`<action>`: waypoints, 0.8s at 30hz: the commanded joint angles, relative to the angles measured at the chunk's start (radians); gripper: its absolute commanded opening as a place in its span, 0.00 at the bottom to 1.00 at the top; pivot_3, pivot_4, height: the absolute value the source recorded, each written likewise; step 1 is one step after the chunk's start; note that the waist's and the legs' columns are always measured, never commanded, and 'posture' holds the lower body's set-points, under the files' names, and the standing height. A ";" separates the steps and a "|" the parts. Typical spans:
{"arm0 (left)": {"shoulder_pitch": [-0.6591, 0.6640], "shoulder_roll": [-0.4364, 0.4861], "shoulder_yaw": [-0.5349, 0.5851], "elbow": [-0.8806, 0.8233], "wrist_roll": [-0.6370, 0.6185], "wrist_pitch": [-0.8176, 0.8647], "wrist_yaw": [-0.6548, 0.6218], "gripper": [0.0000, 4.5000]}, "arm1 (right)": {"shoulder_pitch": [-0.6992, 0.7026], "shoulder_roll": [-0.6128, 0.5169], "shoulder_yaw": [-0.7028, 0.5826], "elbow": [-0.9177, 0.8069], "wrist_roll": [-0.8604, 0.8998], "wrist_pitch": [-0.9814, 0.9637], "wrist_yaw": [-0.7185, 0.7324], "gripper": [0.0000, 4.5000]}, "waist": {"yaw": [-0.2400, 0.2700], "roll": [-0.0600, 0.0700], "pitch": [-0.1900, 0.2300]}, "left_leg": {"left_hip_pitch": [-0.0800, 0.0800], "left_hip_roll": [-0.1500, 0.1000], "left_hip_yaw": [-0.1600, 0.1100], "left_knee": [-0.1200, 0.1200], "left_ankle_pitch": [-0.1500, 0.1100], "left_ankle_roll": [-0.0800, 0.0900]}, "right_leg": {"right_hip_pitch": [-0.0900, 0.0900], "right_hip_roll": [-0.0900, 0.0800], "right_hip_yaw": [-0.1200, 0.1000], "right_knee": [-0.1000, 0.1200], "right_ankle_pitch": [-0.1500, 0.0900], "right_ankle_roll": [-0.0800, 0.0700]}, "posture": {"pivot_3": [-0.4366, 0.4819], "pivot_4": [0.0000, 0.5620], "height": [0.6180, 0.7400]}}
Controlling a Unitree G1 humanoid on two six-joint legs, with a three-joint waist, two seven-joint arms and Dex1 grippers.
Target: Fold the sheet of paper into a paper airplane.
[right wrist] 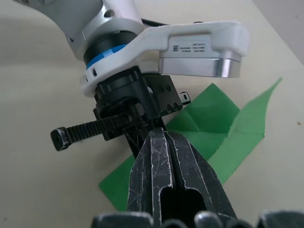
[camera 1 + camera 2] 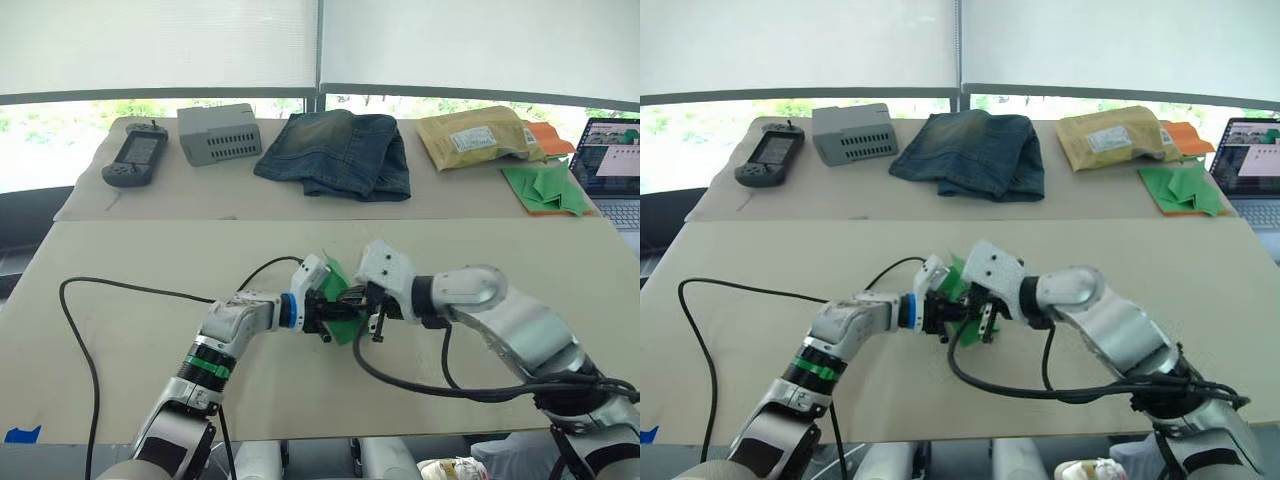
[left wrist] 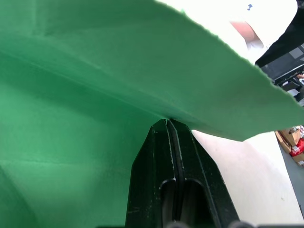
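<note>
Both hands, left (image 2: 327, 313) and right (image 2: 362, 312), are closed at the creased bright green paper sheet (image 1: 223, 126) mid-counter; I'd press creases firmly, edges aligned.

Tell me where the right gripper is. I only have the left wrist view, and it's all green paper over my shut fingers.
Observer: The right gripper meets the left gripper tip to tip at the sheet of paper, its fingers shut.
Operator: Is the paper folded at all?
Observer: Yes, the right wrist view shows several creases and one pointed corner sticking out.
Operator: Anything else on the table?
Observer: A black cable from the left arm loops across the table.
</note>
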 commanded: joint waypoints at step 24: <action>-0.003 0.009 0.019 -0.025 0.017 -0.023 -0.009 0.00 | 0.017 -0.060 0.093 0.199 -0.348 -0.140 0.038 0.01 | 0.000 0.000 0.000 | 0.000 -0.002 0.000 0.000 0.000 0.000 | 0.000 -0.002 0.000 0.000 0.002 -0.004 | 0.48 0.27 0.91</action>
